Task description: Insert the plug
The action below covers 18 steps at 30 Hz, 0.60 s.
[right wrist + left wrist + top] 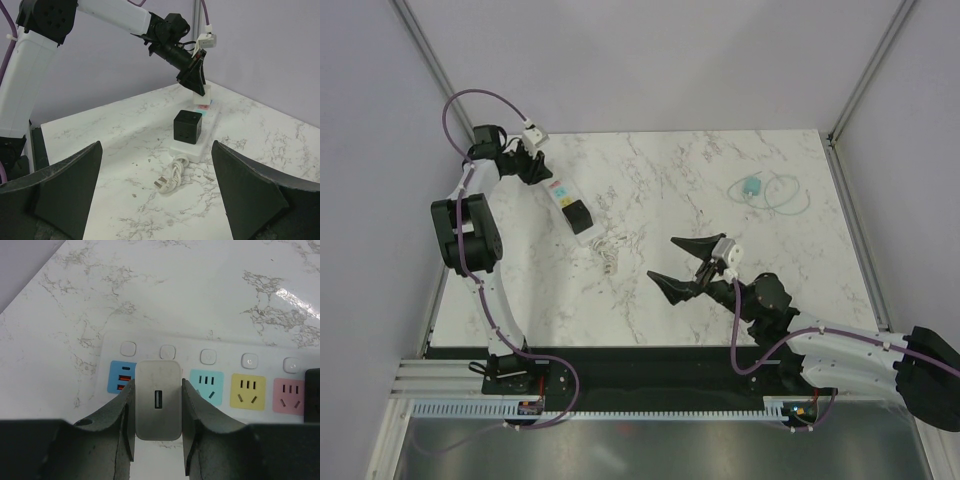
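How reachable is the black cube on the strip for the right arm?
Probably yes: the right gripper hangs open near the black cube, only a coiled cord lying between, and the left gripper sits at the strip's other end.

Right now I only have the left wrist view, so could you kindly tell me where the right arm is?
Observer: The right pincer hangs open over the table, far from the power strip and your white charger.
Operator: Thank you; what is the black shape at my right edge?
Observer: A black cube adapter, seated on the strip at the end away from your charger.
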Tool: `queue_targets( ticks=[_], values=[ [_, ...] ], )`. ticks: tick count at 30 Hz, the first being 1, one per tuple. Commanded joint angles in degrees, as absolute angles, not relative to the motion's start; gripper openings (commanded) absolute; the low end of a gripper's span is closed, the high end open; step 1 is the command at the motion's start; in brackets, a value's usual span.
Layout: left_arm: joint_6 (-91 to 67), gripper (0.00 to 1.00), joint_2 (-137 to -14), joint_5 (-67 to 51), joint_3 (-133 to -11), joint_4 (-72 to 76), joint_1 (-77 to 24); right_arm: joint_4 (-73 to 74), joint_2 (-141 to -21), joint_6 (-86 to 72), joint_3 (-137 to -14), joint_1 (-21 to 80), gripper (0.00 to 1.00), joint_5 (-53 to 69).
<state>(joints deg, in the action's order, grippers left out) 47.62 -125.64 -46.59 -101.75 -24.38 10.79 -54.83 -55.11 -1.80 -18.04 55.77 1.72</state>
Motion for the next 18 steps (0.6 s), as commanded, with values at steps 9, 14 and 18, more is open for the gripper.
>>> queue_targets(
  ticks=[9,14,18],
  values=[
    [48.9,0.02,-127.0,-48.9,-107.0,-29.5,10.6,-56.7,-57.0,-2.6,-20.5,55.9,0.98,4.0],
    [50.1,0.02,-128.7,-47.4,-107.7,-29.5,10.5,-56.4,-56.7,-2.5,-20.4,55.9,0.98,4.2],
    [50.0,0.02,-130.6,-47.0,-109.4,-29.6,10.5,-56.6,-57.0,-2.3,-20.7,55.8,0.98,4.1]
  ],
)
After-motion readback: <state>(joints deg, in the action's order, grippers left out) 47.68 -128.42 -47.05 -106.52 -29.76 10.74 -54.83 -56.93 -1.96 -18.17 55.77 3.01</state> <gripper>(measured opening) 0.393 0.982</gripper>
